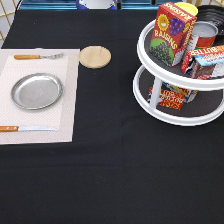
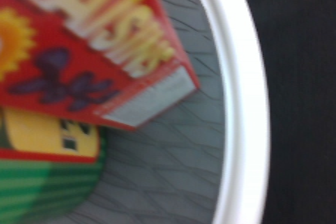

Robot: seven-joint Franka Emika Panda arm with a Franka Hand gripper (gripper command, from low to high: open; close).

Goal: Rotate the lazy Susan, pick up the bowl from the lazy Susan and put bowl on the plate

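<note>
The lazy Susan [image 1: 150, 67] stands at the exterior view's right, white with two dark grey tiers. The black bowl [image 1: 212, 14] sits at the back of its upper tier, mostly hidden behind a can and boxes. The silver plate [image 1: 36, 91] lies empty on a pale placemat at the exterior view's left. The gripper does not show in the exterior view. The wrist view looks closely down on the lazy Susan's white rim [image 2: 244, 125], its grey shelf and a red raisin box [image 2: 97, 60]; the bowl does not show there.
On the upper tier stand a red raisin box [image 1: 172, 32], a can [image 1: 205, 32] and a butter box [image 1: 205, 62]; another box [image 1: 172, 95] is on the lower tier. A wooden coaster [image 1: 95, 56], a fork [image 1: 37, 56] and a knife [image 1: 25, 128] lie near the plate.
</note>
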